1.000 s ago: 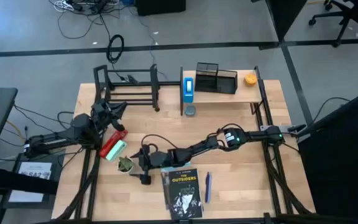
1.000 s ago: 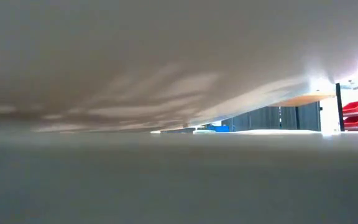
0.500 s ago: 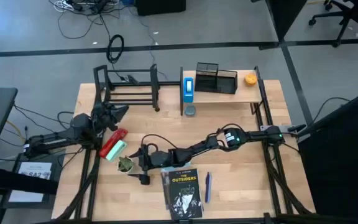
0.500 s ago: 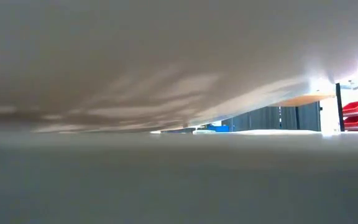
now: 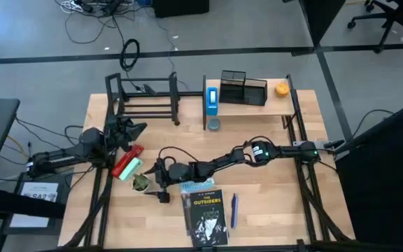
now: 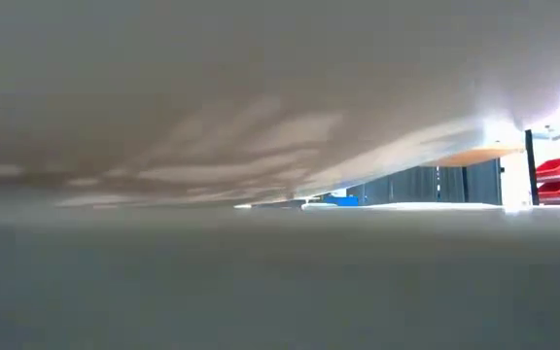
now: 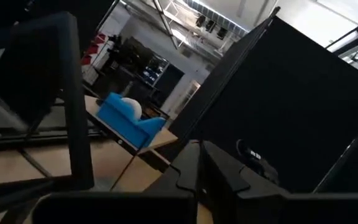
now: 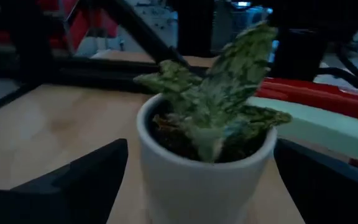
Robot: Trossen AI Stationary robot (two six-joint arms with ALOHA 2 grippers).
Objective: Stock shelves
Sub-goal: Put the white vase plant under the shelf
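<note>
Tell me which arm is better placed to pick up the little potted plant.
Right. The right gripper is open around the potted plant, a finger on each side. The left gripper sits farther off, near the black rack.

Grey floor point(image 5: 47, 42), loose cables point(image 5: 93, 8)

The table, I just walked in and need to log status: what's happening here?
The right gripper has its open fingers on either side of a small potted plant standing on the table, not yet lifted. The left gripper hovers above a red-and-green stapler, in front of the empty black rack.
</note>
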